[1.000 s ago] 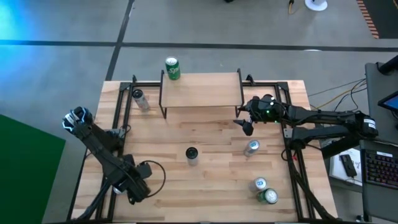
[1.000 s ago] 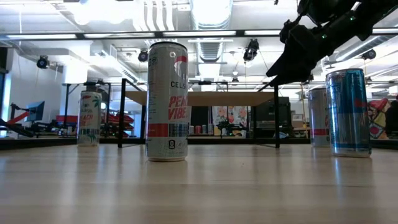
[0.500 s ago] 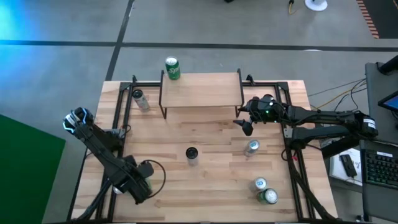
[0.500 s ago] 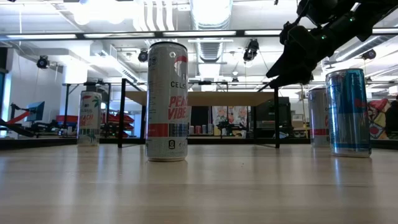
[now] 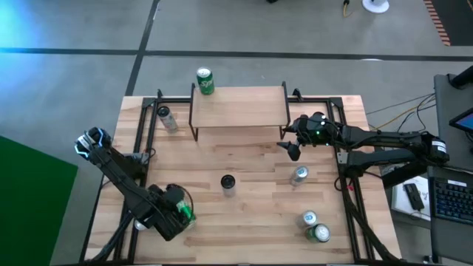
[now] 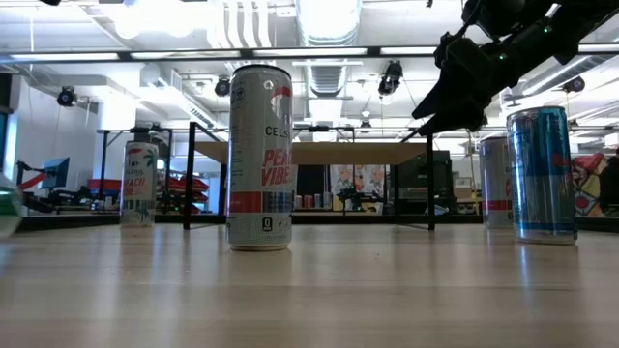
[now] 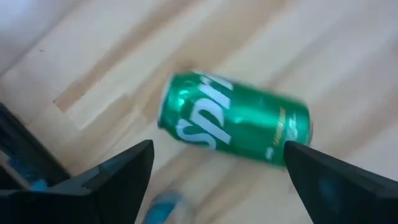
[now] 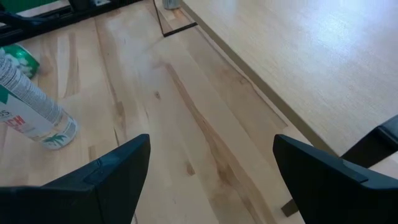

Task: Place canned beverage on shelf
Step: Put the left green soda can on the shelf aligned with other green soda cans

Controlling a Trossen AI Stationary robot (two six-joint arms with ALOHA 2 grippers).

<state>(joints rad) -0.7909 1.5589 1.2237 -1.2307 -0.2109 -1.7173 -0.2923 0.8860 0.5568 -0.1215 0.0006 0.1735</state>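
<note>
Near the worktop's front-left corner, your left gripper (image 7: 217, 163) hangs fingers apart over a green can (image 7: 235, 118) lying on its side, long axis spanning the fingers, far from the shelf (image 5: 239, 107).

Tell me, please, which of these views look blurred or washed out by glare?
Left wrist view: the green can lying on its side is smeared with motion blur. Right wrist view: glare bleaches the shelf top. Low view: bright ceiling lights; a green blur at the edge. High view: crisp.
</note>
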